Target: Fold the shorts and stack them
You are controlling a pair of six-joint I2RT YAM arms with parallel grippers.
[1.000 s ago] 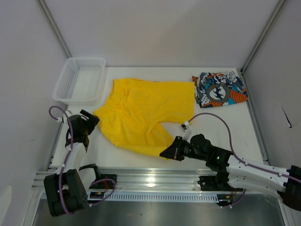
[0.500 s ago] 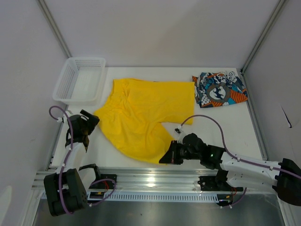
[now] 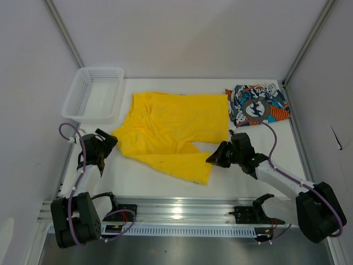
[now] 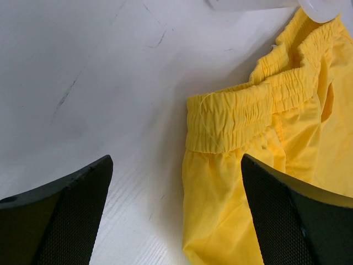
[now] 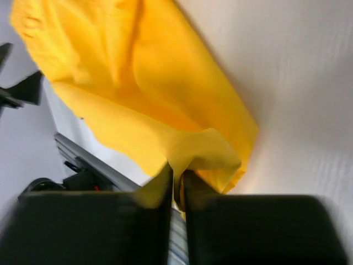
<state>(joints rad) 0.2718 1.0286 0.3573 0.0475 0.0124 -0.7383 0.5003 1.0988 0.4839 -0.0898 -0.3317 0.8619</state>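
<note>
Yellow shorts [image 3: 165,127] lie spread across the middle of the table [image 3: 276,149] in the top view, long axis left to right, waistband toward the left edge and both legs toward the right. The right gripper [image 3: 217,158] sits at the near leg's end, while the left gripper [image 3: 102,150] waits just off the waistband. The printed shorts [image 3: 257,105] lie folded at the far right corner, and the basket [image 3: 74,102] at the far left corner shows nothing inside. The left wrist view shows the fingers spread wide, with the waistband [image 4: 242,113] just ahead and untouched. The right wrist view shows the fingers clamped on a fold of the leg hem [image 5: 204,154].
</note>
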